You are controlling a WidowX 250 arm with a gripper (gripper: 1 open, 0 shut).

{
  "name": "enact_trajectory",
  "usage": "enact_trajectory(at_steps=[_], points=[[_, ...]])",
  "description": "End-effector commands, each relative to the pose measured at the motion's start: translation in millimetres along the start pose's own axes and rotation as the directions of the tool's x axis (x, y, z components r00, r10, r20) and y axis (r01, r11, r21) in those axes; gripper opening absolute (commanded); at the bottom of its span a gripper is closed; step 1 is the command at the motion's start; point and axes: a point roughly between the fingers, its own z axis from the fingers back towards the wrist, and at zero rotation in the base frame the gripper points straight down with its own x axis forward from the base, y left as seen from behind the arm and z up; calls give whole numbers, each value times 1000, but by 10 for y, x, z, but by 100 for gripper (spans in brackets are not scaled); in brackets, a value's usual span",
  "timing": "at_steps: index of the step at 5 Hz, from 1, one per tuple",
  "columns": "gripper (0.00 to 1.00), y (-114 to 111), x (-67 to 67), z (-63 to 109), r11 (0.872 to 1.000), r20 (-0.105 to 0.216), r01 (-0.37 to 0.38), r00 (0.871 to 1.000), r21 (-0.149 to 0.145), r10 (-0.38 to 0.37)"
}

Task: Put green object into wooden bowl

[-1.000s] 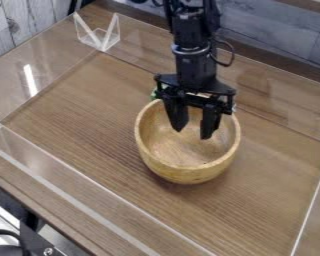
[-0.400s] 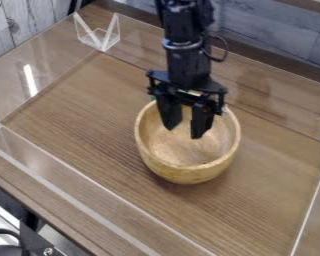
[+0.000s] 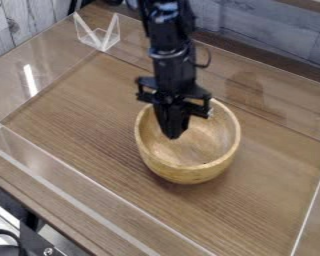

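Note:
The wooden bowl [image 3: 192, 172] stands on the wood-grain tabletop, a little right of centre. My gripper [image 3: 172, 129] hangs almost straight down from the black arm. Its dark fingers [image 3: 168, 116] are pressed together, and their tips reach inside the bowl near its back left wall. I see nothing between the fingers. The green object does not show; the arm and fingers hide the spot behind them, and the visible part of the bowl's floor is bare.
Low clear plastic walls [image 3: 29, 80] fence the tabletop [image 3: 83, 110] on the left, front and right. A small clear plastic bracket [image 3: 96, 32] stands at the back left corner. A grey plank wall runs behind.
The fingers, spread wide over the bowl a second ago, have closed together. The gripper has shifted a little to the left and slightly lower toward the bowl's back left side.

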Motion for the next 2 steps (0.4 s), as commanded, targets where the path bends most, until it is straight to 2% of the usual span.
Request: enact_trajectory(at_steps=[1, 2], points=[[100, 101, 82, -17, 1000, 49, -13, 999, 2, 12], [100, 56, 90, 9, 1000, 55, -23, 998, -4, 24]])
